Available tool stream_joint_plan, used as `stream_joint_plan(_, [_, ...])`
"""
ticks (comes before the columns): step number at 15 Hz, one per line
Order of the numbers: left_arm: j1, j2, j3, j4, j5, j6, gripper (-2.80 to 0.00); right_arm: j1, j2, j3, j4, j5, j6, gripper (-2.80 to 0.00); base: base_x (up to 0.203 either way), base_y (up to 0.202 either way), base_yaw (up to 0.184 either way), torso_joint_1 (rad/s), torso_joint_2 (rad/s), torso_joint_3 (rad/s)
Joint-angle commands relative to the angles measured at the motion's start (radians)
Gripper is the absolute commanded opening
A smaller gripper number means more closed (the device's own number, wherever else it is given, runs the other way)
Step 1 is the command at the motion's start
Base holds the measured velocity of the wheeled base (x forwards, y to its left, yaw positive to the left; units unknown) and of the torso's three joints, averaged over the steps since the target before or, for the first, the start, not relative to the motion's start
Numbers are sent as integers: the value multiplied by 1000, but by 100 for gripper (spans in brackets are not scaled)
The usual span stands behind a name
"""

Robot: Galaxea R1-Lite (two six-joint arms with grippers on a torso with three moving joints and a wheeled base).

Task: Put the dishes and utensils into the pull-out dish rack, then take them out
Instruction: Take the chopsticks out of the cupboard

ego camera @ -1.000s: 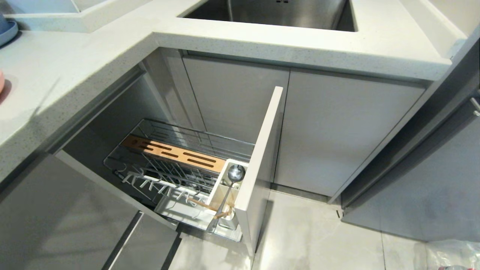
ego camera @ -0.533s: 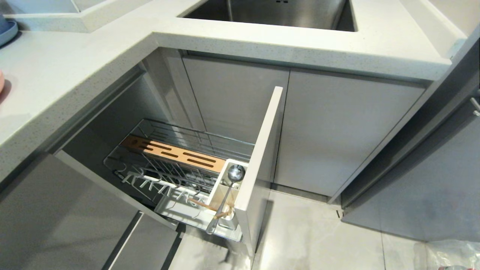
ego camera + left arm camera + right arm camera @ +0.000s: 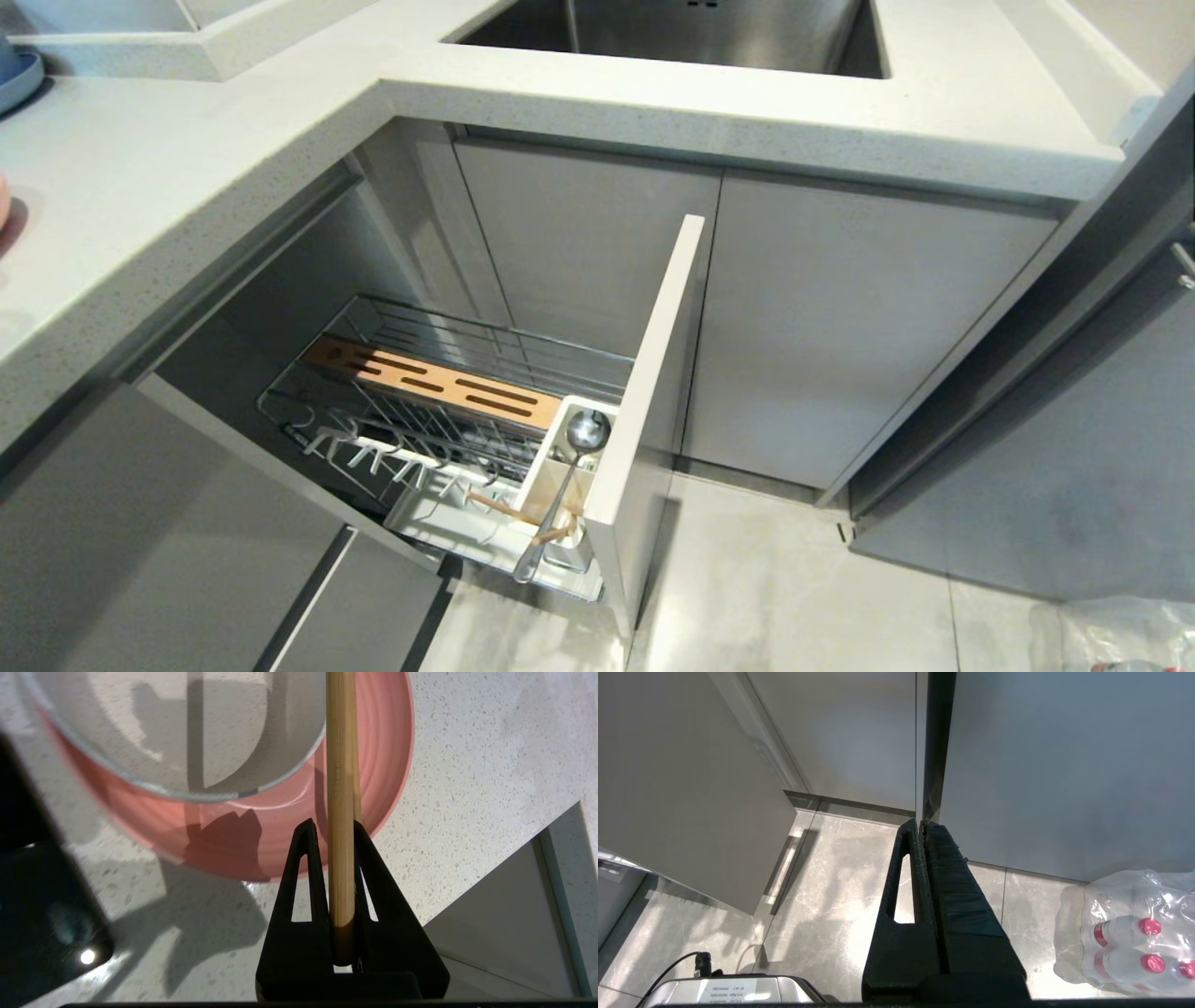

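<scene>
The left gripper (image 3: pixel 335 828) is clamped on two smooth pale wooden chopsticks (image 3: pixel 340 788), poised over a ribbed pink bowl (image 3: pixel 289 826) on the speckled stone counter (image 3: pixel 467 765); a whitish-grey bowl's rim (image 3: pixel 187 795) crowds in beside it. Below the counter, the chrome wire dish rack (image 3: pixel 439 411) stands pulled out. A shiny round-bowled spoon (image 3: pixel 571 467) and another chopstick (image 3: pixel 509 511) lean in its white utensil cup (image 3: pixel 546 467). The right gripper (image 3: pixel 923 826), fingers pressed together, hangs over glossy floor tiles (image 3: pixel 831 905) near wrapped bottles (image 3: pixel 1125 933).
</scene>
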Motion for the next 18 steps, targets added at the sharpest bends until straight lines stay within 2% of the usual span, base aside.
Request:
stream_joint_plan(1, [-17,36,2,-12,-4,-3,-280,0,0,2,0,0,1,-280,0,0,0,0,0,0])
stream_joint_plan(4, [-88,52,2,-28,-5,-9,-280,0,0,2,0,0,1,-280,0,0,0,0,0,0])
stream_joint_plan(7, [-164,65,13,-103,-5,-86,-280,0,0,2,0,0,1,-280,0,0,0,0,0,0])
stream_joint_plan(12, [-169,82,48,-150,-5,-103,-280,0,0,2,0,0,1,-280,0,0,0,0,0,0])
stream_joint_plan(18, [-169,107,55,-156,-4,-126,-280,0,0,2,0,0,1,-280,0,0,0,0,0,0])
